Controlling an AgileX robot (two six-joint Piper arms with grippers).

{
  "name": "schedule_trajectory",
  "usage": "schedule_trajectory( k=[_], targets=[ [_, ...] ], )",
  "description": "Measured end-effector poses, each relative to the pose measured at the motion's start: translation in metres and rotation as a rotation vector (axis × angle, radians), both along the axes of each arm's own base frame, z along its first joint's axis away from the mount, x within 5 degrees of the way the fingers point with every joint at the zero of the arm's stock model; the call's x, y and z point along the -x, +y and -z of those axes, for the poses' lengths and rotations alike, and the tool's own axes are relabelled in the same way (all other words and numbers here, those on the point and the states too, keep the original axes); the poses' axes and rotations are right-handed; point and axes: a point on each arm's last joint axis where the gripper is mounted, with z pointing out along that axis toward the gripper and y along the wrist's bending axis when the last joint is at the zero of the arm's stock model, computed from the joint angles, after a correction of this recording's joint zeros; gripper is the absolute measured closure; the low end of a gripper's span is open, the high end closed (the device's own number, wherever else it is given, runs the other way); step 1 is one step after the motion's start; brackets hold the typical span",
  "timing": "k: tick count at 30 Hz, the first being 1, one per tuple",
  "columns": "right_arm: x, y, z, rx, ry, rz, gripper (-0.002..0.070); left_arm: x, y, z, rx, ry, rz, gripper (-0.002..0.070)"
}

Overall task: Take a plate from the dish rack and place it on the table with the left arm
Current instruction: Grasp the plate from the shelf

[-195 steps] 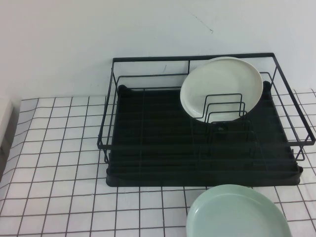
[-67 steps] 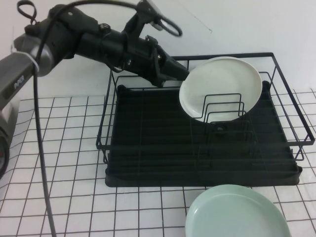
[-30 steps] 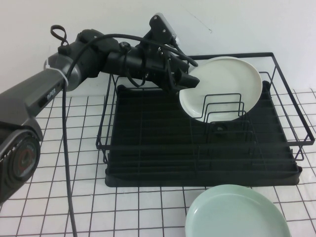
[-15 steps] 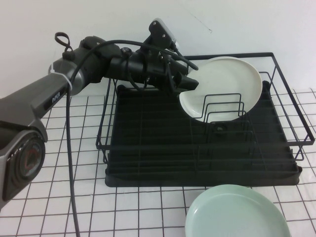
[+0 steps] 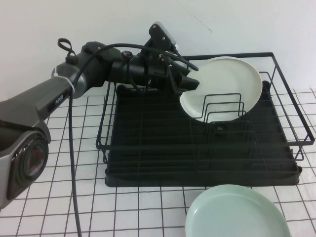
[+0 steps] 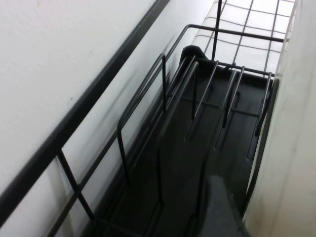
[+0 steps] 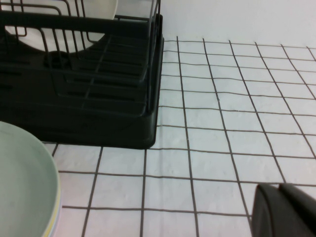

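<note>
1. Reaching over the dish rack (image 5: pixel 202 148) from its far left corner: left arm (image 5: pixel 59 94), with left gripper (image 5: pixel 190 84) at the left rim of the plate (image 5: pixel 224 86).
2. Leaning upright among the wire dividers at the rack's back right, right at the jaws.
3. Jaws are apart, not clamped on the rim.
4. Barely showing above the table (image 7: pixel 222 148): right gripper (image 7: pixel 284 210), jaws shut, mint-green plate (image 5: pixel 237 212) nearby.

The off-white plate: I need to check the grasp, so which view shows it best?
The high view: the whole plate stands in the dish rack, the left gripper at its edge. Left wrist view shows only a pale sliver; right wrist view, a part behind wires. Right gripper is over the table.
</note>
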Motion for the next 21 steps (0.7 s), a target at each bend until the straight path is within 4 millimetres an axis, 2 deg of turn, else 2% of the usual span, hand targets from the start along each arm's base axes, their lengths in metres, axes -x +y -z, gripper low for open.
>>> schedule_trajectory(
  k=[14, 18, 21],
  targets=[
    [0.0000, 0.0000, 0.0000, 0.000, 0.000, 0.000, 0.0678, -0.0002, -0.0001, -0.0004, -0.006, -0.024, 0.008, 0.0321],
    [0.0000, 0.0000, 0.0000, 0.000, 0.000, 0.000, 0.0678, -0.0002, -0.0001, -0.0004, -0.006, -0.024, 0.008, 0.0405],
    [0.0000, 0.0000, 0.0000, 0.000, 0.000, 0.000, 0.0678, -0.0002, -0.0001, -0.0004, -0.006, -0.024, 0.008, 0.0522]
  ],
)
